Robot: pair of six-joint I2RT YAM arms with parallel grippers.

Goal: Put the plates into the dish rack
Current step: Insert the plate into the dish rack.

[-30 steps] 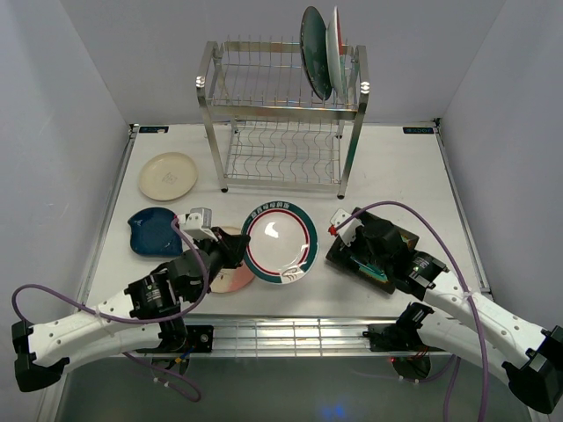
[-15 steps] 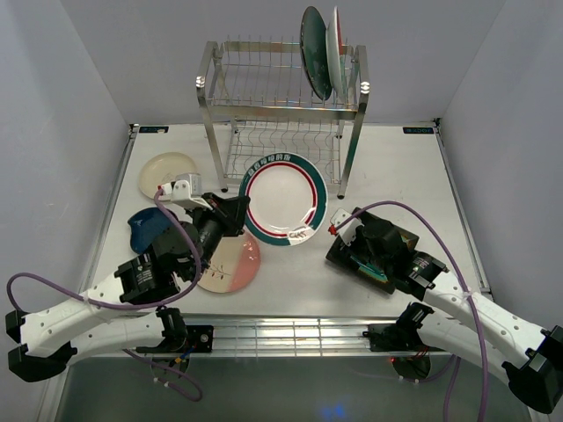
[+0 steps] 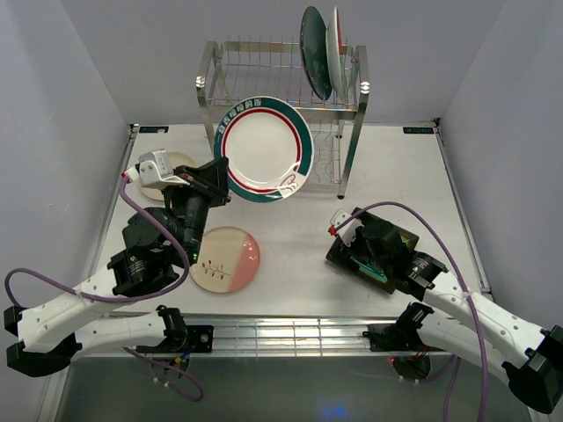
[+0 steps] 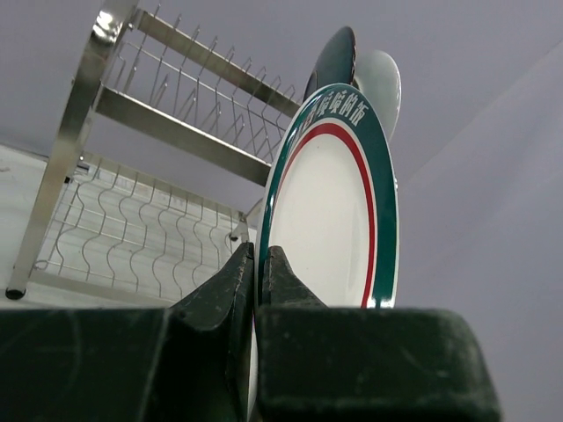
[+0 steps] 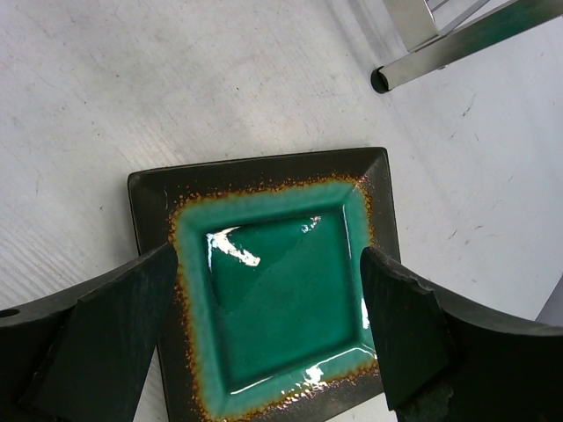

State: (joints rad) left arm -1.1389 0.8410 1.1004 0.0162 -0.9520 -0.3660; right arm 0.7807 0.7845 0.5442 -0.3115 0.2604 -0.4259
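**Top view.**
- Left end effector (image 3: 220, 175): nearly closed, pinching the left rim of the rimmed plate (image 3: 264, 148).
- A second ago this plate sat low over the desk (image 3: 290, 220), front centre. It was then raised and tipped on edge, and now hung before the upper tier of the rack (image 3: 208, 83), face toward the camera.
- Not yet slotted. Contact with the wires could not be told.
- Judgement: transport was nearly done. Alignment with a free slot left of the teal plate (image 3: 315, 53) and the white plate (image 3: 335, 40) remained. Both of these already stood upright at the top right.
- The lift uncovered the pink plate (image 3: 226, 258), which lay flat on the desk.
- The cream plate (image 3: 182, 160) was part hidden behind the left wrist.
- Right end effector (image 3: 369, 251): unmoved over the last second, low at the right.

**Left wrist view.**
- The fingers met tight on the lower edge of the rimmed plate.
- The plate was round and glossy, with a white centre, a thin red ring, a broad green band and white lettering.
- It stood nearly vertical, with the rack's slotted shelves behind it to the left and the two racked plates just beyond its top edge.

**Right wrist view.**
- The jaws were spread wide to either side of the square plate (image 5: 281, 290), gripping nothing.
- The plate lay flat on the desk, with a glossy green well, a speckled amber border and a dark outer rim.
- A rack foot was in view at the upper right, apart from the plate.
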